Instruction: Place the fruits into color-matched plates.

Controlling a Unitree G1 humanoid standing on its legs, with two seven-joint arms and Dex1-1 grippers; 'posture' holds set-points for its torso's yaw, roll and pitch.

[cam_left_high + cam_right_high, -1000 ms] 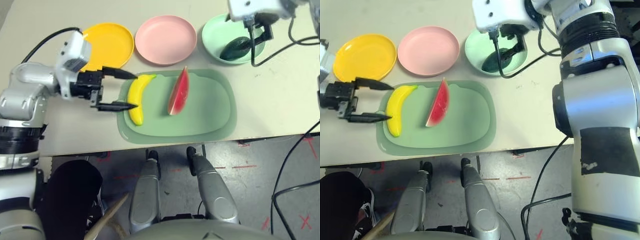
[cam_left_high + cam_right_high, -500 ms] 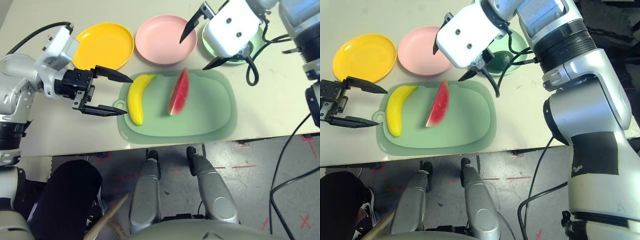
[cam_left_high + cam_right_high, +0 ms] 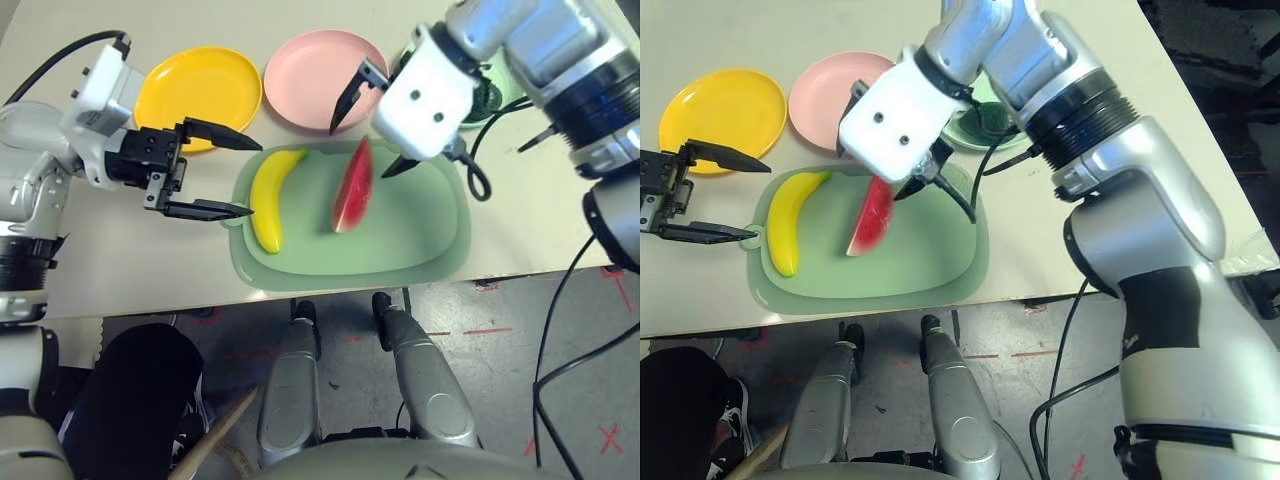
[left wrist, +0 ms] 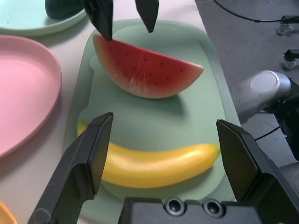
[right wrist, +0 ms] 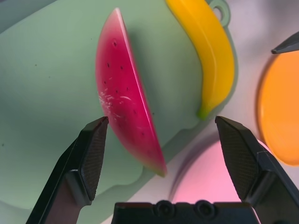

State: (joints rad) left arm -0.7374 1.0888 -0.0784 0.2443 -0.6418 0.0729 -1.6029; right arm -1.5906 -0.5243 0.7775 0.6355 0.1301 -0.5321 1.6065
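Note:
The yellow banana [image 3: 267, 195] and the red watermelon wedge [image 3: 352, 190] lie side by side on the pale green mat [image 3: 420, 225]. My left gripper [image 3: 254, 180] is open just left of the banana, its fingertips level with the banana's two ends; the banana [image 4: 154, 163] lies just beyond the gap between the fingers. My right gripper [image 3: 360, 152] is open above the far tip of the watermelon [image 5: 124, 102]. The dark green avocado [image 3: 992, 118] rests in the mint green plate [image 3: 965, 132], partly hidden behind my right arm. The yellow plate [image 3: 198, 85] and pink plate [image 3: 315, 65] hold nothing.
The three plates stand in a row along the far side of the mat. Black cables [image 3: 560, 330] hang off my right arm past the table's near edge [image 3: 150, 300]. The mat's small handle loop [image 3: 238, 211] sits beside my left lower finger.
My right gripper has left the mint green plate, with the avocado lying in it, and come over the watermelon's far end. My left gripper drew back slightly from the banana.

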